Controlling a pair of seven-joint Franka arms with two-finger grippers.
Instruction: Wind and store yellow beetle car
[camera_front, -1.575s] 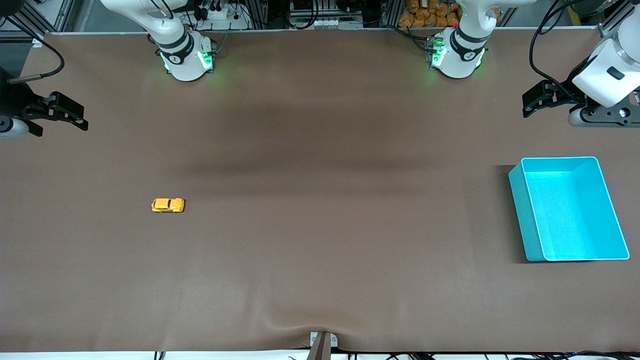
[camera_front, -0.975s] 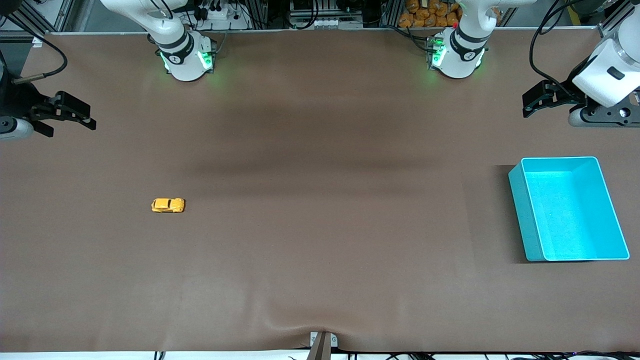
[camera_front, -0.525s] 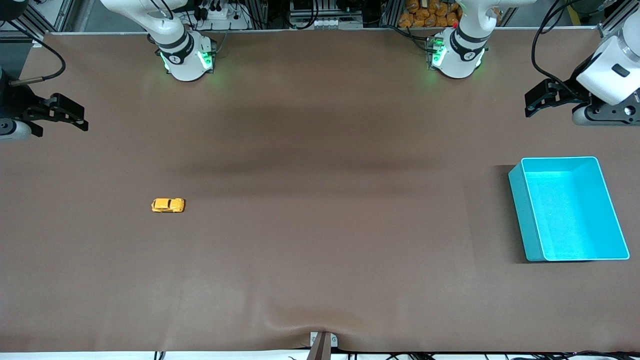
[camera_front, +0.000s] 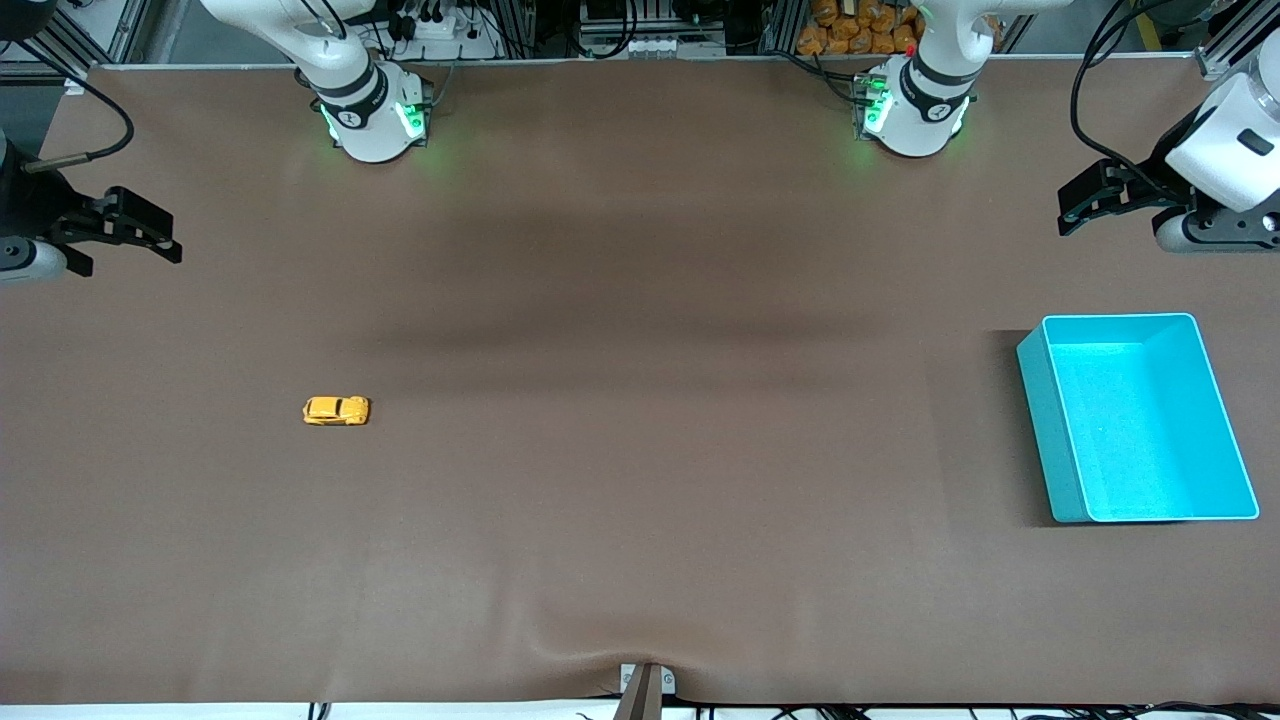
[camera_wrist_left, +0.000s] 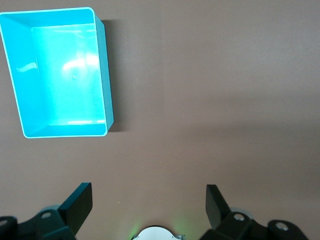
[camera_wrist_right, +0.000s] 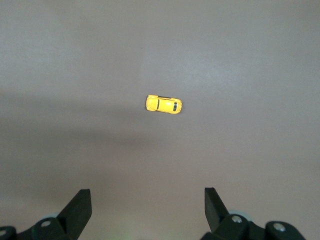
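The yellow beetle car (camera_front: 336, 411) sits alone on the brown table toward the right arm's end; it also shows in the right wrist view (camera_wrist_right: 163, 104). The teal bin (camera_front: 1138, 500) stands empty toward the left arm's end, and shows in the left wrist view (camera_wrist_left: 105, 75). My right gripper (camera_front: 150, 236) is open and empty, high over the table's edge at the right arm's end, well apart from the car; its fingertips (camera_wrist_right: 80, 205) show in its wrist view. My left gripper (camera_front: 1085, 200) is open and empty, up in the air at the left arm's end.
The two arm bases (camera_front: 372, 115) (camera_front: 910, 110) stand along the table's edge farthest from the front camera. A small clamp (camera_front: 645, 685) sits at the middle of the nearest edge, where the brown table cover (camera_front: 640, 400) wrinkles slightly.
The left gripper has drifted slightly toward the left arm's end of the table. The right gripper has shifted slightly back and forth. Car and bin have not moved.
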